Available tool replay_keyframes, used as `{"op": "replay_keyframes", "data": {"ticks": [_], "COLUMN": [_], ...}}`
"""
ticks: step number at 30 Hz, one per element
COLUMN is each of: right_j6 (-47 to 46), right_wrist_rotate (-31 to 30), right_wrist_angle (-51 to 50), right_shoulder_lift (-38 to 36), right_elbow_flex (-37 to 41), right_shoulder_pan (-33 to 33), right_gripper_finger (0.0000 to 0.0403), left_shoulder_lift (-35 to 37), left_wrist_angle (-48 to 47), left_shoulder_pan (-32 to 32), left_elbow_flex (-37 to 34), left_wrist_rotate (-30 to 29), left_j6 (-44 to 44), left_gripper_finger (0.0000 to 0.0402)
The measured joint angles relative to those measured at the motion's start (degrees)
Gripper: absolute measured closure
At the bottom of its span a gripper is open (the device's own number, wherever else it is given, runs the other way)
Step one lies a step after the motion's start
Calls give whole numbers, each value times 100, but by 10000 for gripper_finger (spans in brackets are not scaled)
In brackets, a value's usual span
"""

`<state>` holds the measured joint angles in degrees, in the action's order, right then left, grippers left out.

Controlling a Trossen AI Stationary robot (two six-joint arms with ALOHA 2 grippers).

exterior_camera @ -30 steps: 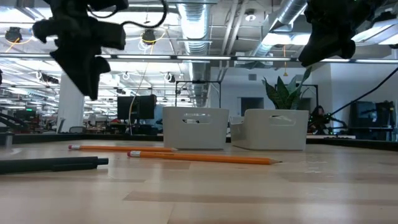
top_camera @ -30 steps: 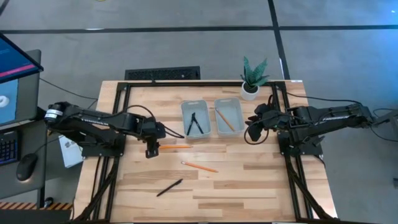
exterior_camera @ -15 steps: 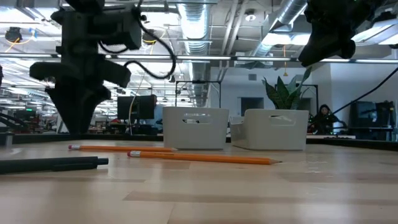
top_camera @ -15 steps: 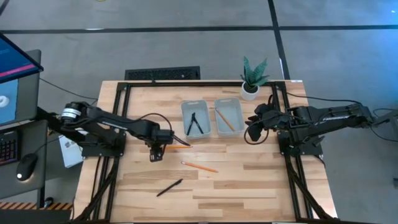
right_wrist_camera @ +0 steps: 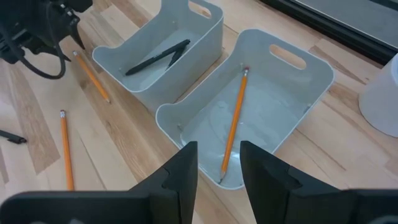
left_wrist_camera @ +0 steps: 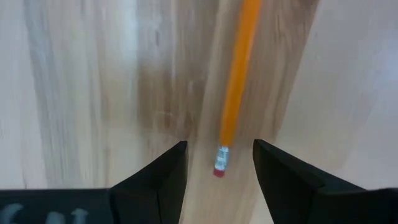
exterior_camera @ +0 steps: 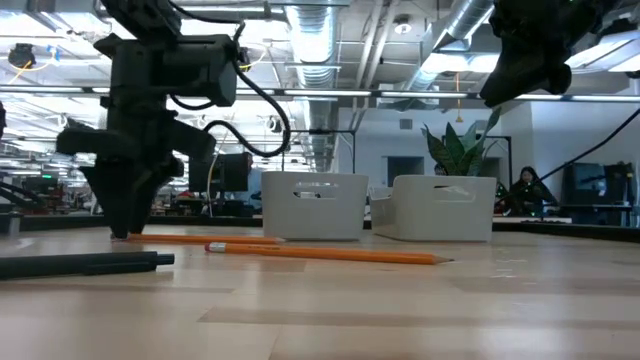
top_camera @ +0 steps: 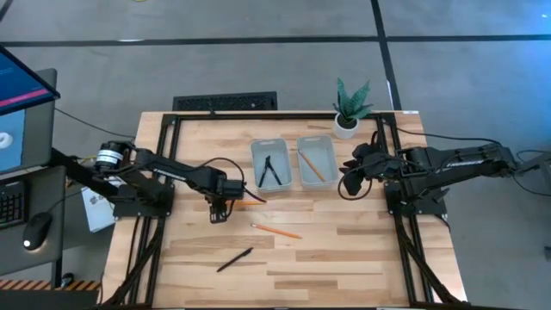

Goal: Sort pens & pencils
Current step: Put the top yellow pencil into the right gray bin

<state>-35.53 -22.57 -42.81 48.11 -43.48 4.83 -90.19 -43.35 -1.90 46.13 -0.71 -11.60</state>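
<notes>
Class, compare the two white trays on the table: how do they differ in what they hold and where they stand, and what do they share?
The left tray holds two black pens, while the right tray holds one orange pencil. The left tray stands nearer the left gripper; the right tray stands nearer the potted plant and the right gripper. Both are white, rectangular, alike in size, side by side.
</notes>
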Motion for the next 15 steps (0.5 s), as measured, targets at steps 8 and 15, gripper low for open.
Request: {"op": "replay_keyframes", "data": {"ticks": [8,15], "right_j6": [0,0], "right_wrist_rotate": [1,2], "right_wrist_angle": [-3,-4], "right_shoulder_lift": [1,0], "right_elbow_flex": [-1,-1], "right_shoulder_pan": [1,1], "right_gripper_finger": [260,261], "left_shoulder_lift": [15,15], "left_wrist_angle": [83,85], "left_shoulder_pan": [368,519], "left_elbow_flex": [0,0], "left_wrist_rotate": [452,655], "left_j6": [459,758], "left_gripper_finger": [228,228]}}
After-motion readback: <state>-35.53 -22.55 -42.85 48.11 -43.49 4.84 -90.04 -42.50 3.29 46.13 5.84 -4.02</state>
